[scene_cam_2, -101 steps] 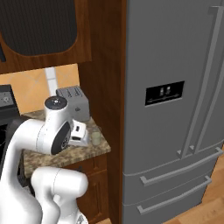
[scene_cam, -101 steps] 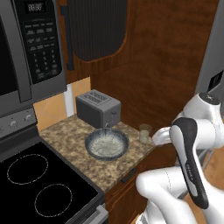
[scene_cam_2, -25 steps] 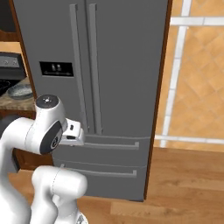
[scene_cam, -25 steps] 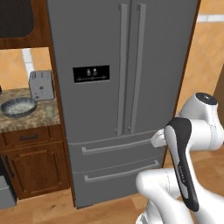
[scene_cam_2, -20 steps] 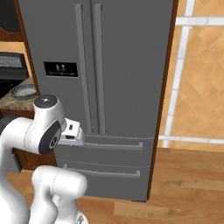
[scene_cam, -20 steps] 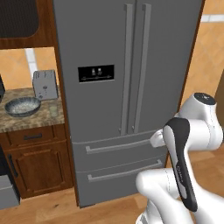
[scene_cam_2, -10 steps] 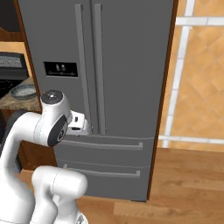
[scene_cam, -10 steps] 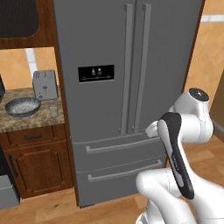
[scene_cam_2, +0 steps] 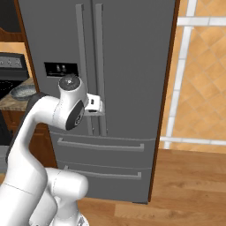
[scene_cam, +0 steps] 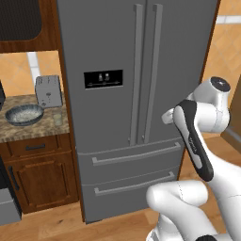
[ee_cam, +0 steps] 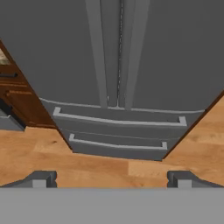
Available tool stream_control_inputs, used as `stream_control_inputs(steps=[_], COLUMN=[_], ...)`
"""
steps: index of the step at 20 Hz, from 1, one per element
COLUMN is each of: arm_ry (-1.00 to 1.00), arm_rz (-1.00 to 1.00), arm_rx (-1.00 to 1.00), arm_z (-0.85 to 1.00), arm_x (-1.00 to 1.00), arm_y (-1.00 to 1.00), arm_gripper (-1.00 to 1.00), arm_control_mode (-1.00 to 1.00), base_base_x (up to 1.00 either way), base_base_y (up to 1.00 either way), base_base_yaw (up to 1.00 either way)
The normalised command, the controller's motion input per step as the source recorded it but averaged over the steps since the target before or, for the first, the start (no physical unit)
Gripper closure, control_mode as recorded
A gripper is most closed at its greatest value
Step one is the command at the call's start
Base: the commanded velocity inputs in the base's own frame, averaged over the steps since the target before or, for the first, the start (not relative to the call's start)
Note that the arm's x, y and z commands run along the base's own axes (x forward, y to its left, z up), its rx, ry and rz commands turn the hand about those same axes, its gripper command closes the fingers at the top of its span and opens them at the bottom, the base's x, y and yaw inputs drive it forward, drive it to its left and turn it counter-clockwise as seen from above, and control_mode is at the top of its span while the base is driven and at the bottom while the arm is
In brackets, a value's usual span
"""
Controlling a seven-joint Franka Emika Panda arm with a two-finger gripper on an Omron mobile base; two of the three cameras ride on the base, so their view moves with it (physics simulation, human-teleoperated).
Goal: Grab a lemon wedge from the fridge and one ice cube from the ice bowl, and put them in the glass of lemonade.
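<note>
The fridge (scene_cam: 136,94) is shut, so nothing is fetched yet. The claw (ee_cam: 109,178) is wide and empty; the bowl (scene_cam: 23,114) and glass (scene_cam: 57,119) wait on the counter (scene_cam: 33,132).

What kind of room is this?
A home kitchen, rendered: a tall grey fridge, a stone counter holding a toaster and bowl, with wood cabinets beneath.

The fridge (scene_cam: 136,94) stands with both doors shut; its two bar handles (scene_cam: 143,75) run side by side at the door seam, with only a narrow gap between them. Open wood floor (ee_cam: 109,168) lies in front of the fridge. Left of the fridge, the counter (scene_cam: 28,132) carries a toaster (scene_cam: 48,91), bowl (scene_cam: 23,114) and glass (scene_cam: 58,118) close together.
</note>
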Motion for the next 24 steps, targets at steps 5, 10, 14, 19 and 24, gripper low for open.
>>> stream_control_inputs(steps=[5,10,14,19,24], arm_ry=[-0.22,-0.15,-0.04,-0.06,-0.12], arm_rz=[0.00,-0.01,0.00,0.00,0.00], arm_rx=[0.00,0.00,0.00,0.01,0.00], arm_z=[0.42,0.43,0.11,0.00,0.00], arm_x=[0.37,0.48,0.82,0.78,0.78], arm_y=[0.00,0.00,-0.06,-0.14,-0.05], arm_gripper=[-1.00,-1.00,-1.00,-1.00,-1.00], arm_control_mode=[-1.00,-1.00,-1.00,-1.00,-1.00], base_base_x=[0.00,0.00,0.00,0.00,0.00], base_base_y=[0.00,0.00,0.00,0.00,0.00], base_base_yaw=[0.00,0.00,0.00,0.00,0.00])
